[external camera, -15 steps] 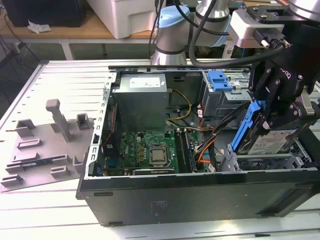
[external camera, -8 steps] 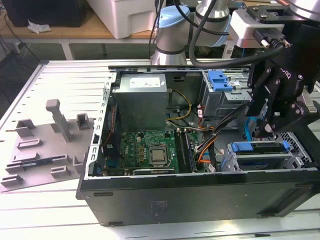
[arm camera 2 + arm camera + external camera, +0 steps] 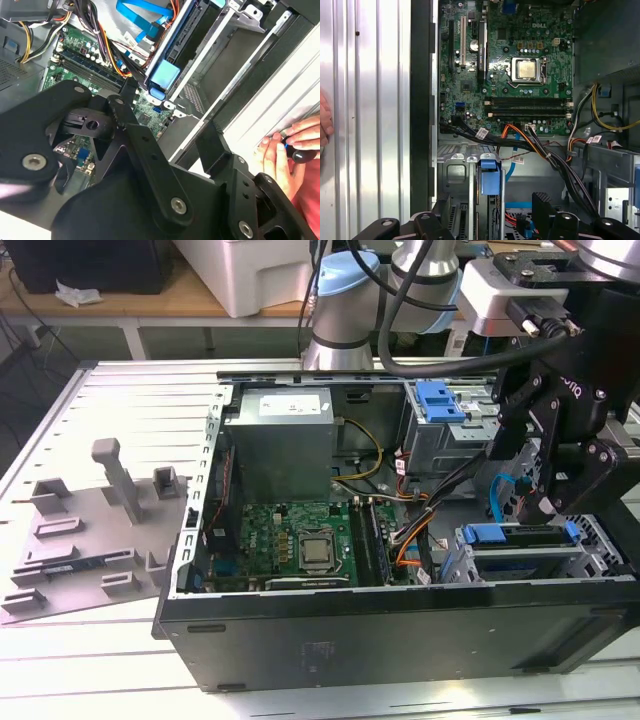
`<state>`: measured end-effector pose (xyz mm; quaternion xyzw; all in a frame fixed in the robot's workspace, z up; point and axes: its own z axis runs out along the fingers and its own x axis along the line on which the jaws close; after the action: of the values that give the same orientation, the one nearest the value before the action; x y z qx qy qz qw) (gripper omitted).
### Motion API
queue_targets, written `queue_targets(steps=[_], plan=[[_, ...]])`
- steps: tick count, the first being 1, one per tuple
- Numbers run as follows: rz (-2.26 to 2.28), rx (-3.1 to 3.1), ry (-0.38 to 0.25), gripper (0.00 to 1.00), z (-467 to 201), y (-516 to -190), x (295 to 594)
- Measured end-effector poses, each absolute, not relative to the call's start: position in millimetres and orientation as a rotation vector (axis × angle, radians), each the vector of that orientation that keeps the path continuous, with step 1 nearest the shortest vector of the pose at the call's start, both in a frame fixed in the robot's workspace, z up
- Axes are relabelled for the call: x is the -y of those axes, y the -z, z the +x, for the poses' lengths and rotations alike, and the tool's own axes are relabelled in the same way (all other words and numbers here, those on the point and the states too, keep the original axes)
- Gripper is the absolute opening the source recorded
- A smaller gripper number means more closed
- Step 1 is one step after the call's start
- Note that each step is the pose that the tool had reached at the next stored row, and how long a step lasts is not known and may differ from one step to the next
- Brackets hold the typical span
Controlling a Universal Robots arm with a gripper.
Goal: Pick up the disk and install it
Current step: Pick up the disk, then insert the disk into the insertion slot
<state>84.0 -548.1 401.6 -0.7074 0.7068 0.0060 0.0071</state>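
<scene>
The disk (image 3: 520,537), a silver drive in a bright blue carrier, sits on edge in the drive cage (image 3: 590,550) at the exterior view's right front corner of the open computer case. Its blue end tab shows in both wrist views (image 3: 165,75) (image 3: 489,176). My black gripper (image 3: 562,490) hangs just above the cage, over the disk. In the second wrist view its fingers (image 3: 210,142) stand apart, open, with nothing between them. The gripper (image 3: 167,117) touches nothing that I can see.
Inside the case lie the green motherboard (image 3: 300,540), a grey power supply box (image 3: 280,440), cable bundles (image 3: 420,520) and an empty blue bracket (image 3: 440,400) at the back. A grey fixture plate (image 3: 90,530) lies at the exterior view's left. A person's hand (image 3: 290,150) rests beside the case.
</scene>
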Motion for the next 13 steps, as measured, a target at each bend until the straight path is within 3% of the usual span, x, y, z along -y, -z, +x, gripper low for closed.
queue_targets(steps=[13], plan=[[-2.212,-2.21,-0.019,0.75,85.7,-400.8,548.3]])
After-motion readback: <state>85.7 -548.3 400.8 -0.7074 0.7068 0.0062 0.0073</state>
